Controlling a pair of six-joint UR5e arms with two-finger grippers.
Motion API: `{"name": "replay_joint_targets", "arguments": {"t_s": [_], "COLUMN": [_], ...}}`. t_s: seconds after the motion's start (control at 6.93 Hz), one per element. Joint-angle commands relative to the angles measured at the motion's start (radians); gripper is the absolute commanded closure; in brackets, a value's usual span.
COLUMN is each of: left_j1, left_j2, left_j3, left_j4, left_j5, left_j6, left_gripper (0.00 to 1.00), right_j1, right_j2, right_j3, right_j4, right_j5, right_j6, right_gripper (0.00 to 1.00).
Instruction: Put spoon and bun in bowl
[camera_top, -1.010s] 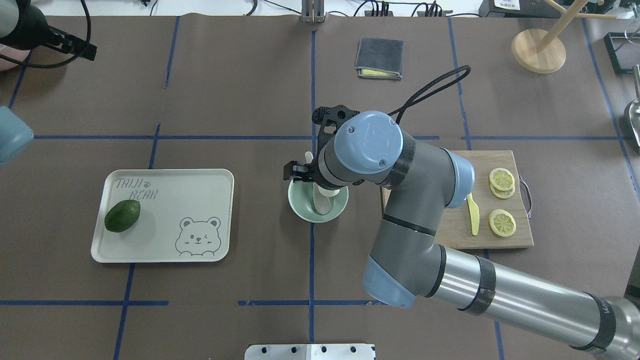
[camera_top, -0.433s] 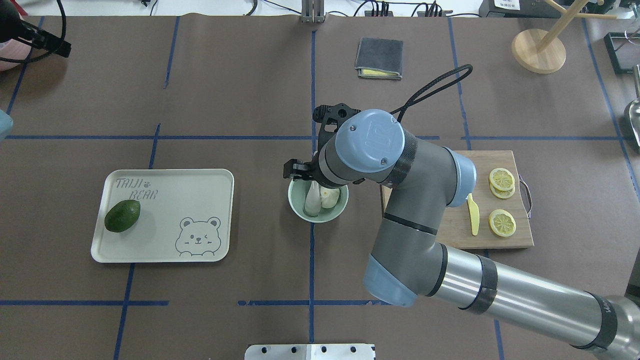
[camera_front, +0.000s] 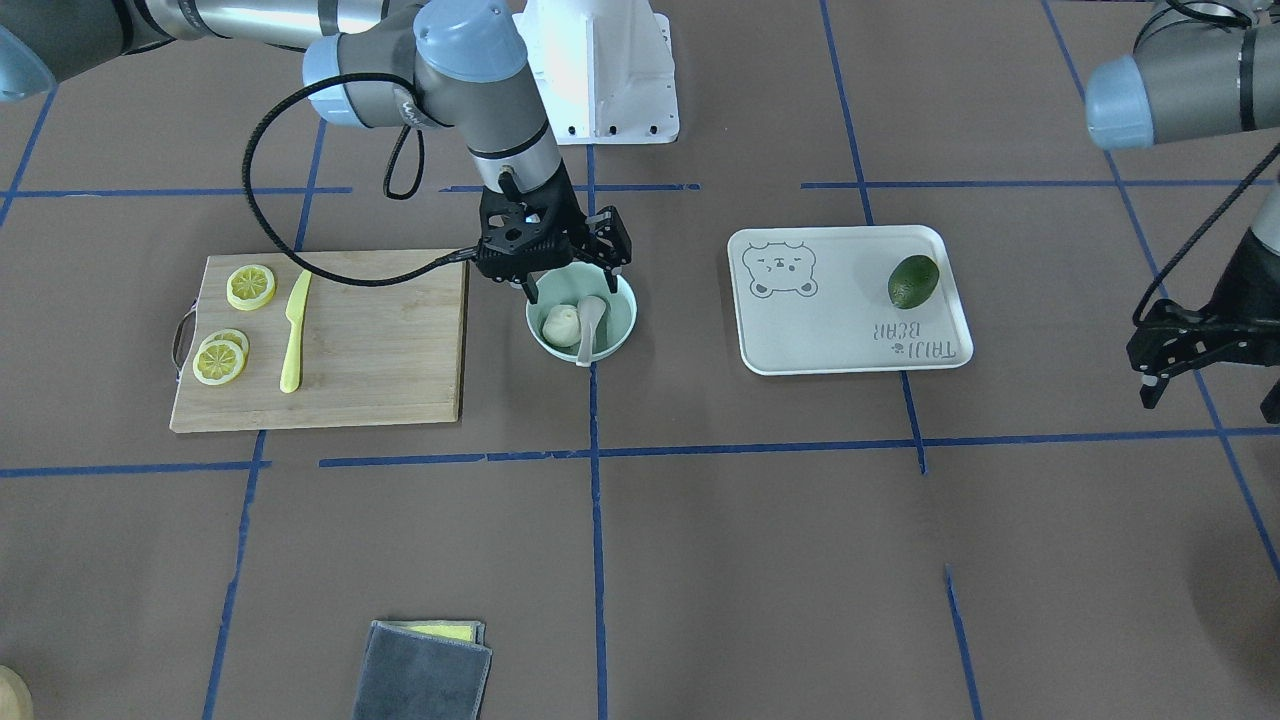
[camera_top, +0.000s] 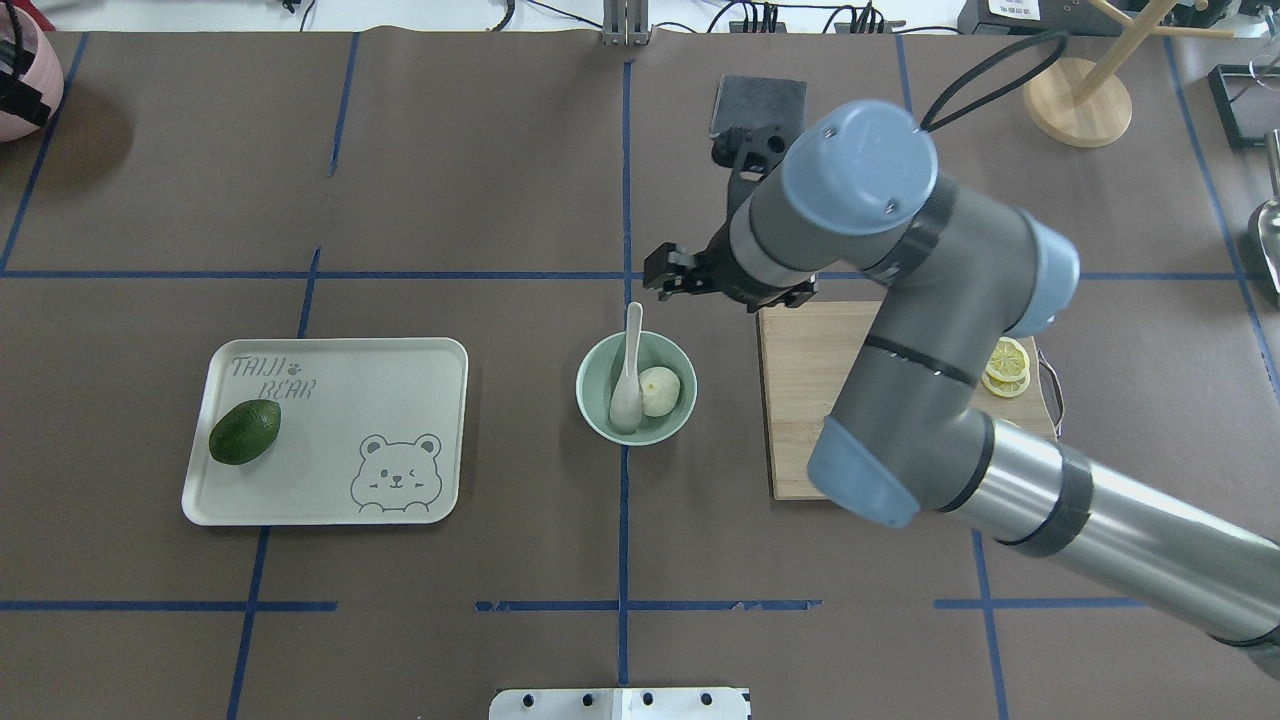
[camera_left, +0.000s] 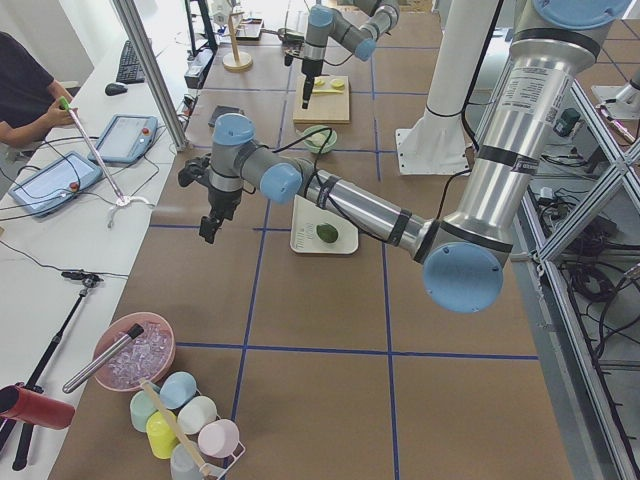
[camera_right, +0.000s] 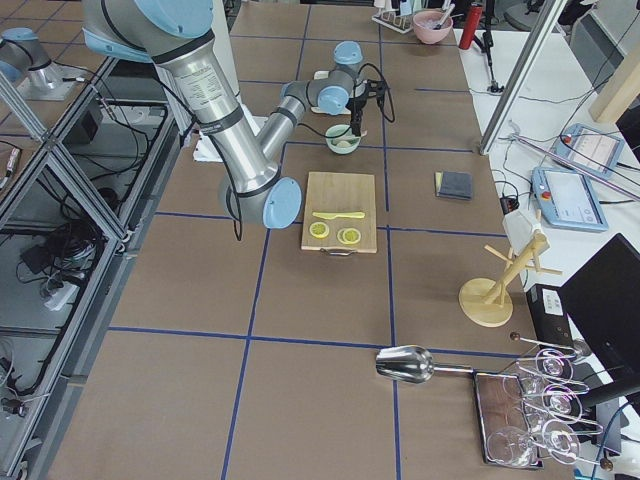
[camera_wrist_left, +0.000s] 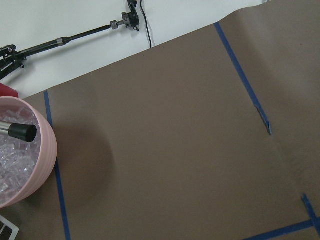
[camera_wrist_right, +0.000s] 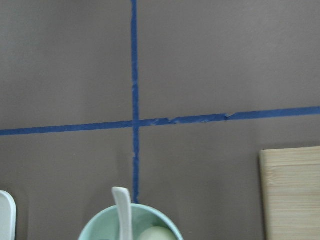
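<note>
Spoon (camera_top: 627, 372) and bun (camera_top: 660, 391): both inside the mint-green bowl (camera_top: 590, 412), near the table's middle, on a blue tape line. Scoop down in the bowl's bottom on the robot's left side, handle leaning on the far rim and poking out past it; bun just beside on the robot's right, touching the scoop or not, cannot tell. Right gripper (camera_top: 667, 277): raised above the table, beyond the bowl's far rim and a little to the robot's right, fingers spread wide, nothing held. Left gripper (camera_front: 1208, 398): well apart at the table's left end, fingers likewise apart, empty. To the bowl's left, a white bear-print tray (camera_top: 330, 490) with a dark green avocado (camera_top: 245, 431) on it. Just beside the bowl on its right, a wooden cutting board (camera_top: 795, 400) bearing lemon slices (camera_front: 250, 287) and a yellow knife (camera_front: 292, 330); largely covered by the right arm in the overhead view, knife hidden there. Farther off: a folded grey cloth (camera_front: 425, 668) across the table, a wooden stand (camera_top: 1078, 100) at the far right corner, a pink bowl of ice (camera_wrist_left: 22, 170) below the left wrist camera.
</note>
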Motion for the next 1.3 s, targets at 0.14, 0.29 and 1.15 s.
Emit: {"name": "replay_joint_targets", "arguments": {"t_s": [0.14, 0.29, 1.15], "left_j1": [-0.155, -0.19, -0.192], "left_j2": [0.048, 0.075, 0.1], "left_j3": [0.125, 0.162, 0.161], "left_j4": [0.051, 0.073, 0.076], "left_j5": [-0.196, -0.22, -0.216], "left_j6": [0.184, 0.28, 0.288], "left_gripper": [0.0, 0.0, 0.0], "right_j1": [0.237, 0.327, 0.778], "right_j2": [-0.183, -0.238, -0.582], "right_j3": [0.14, 0.139, 0.006], "right_j4": [-0.114, -0.114, -0.113], "right_j5": [0.175, 0.248, 0.386], "right_j6": [-0.35, -0.452, -1.193], "right_gripper": [0.0, 0.0, 0.0]}}
